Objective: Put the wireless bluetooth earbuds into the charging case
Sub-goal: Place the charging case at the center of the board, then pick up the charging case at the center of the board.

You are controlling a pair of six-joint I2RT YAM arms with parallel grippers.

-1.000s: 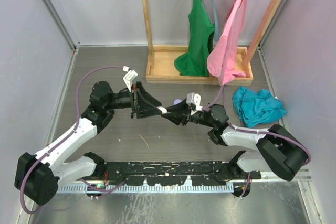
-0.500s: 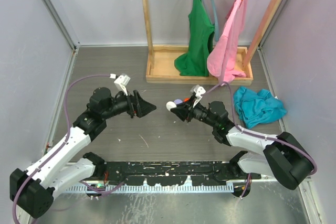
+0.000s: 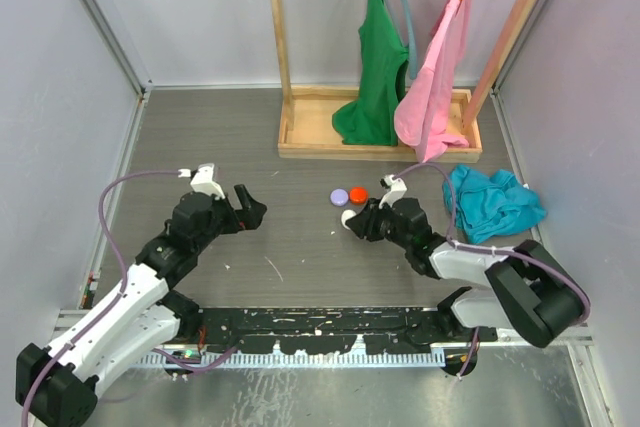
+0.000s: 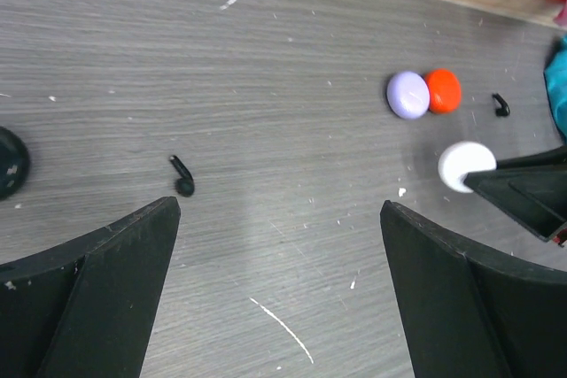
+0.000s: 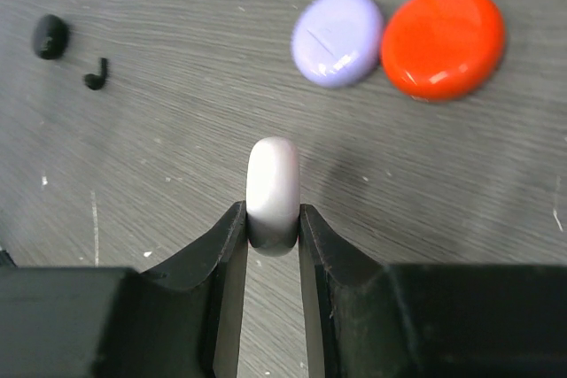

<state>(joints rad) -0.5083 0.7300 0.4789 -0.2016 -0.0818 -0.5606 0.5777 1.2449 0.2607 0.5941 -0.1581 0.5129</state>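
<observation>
The right gripper (image 5: 273, 223) is clamped on a white round case (image 5: 273, 185). It holds the case on edge between its two fingers (image 5: 226, 245), low in the middle of the right wrist view. In the overhead view the same gripper (image 3: 354, 220) sits right of centre with the white case (image 3: 347, 217) at its tip, low over the grey table (image 3: 200, 137).

Just beyond the held case, in the upper right of the wrist view, a lilac round case (image 5: 337, 26) and a red round case (image 5: 443, 42) lie flat on the table, touching or nearly so.

One black earbud (image 5: 96, 75) lies in the upper left of that view, well apart from the right gripper. A black rounded lump (image 5: 50, 35) lies beside it.

The left gripper (image 4: 279, 210) has its jaws spread wide and holds nothing. That black earbud (image 4: 182, 177) lies on the table just ahead of its left-hand finger (image 4: 106, 281), closer to that finger than to the other. A second black earbud (image 4: 501, 105) lies at the upper right of the left wrist view, just right of the red case and well apart from the left gripper.

In the overhead view the left gripper (image 3: 248, 209) is left of centre, facing the right one across bare table.
</observation>
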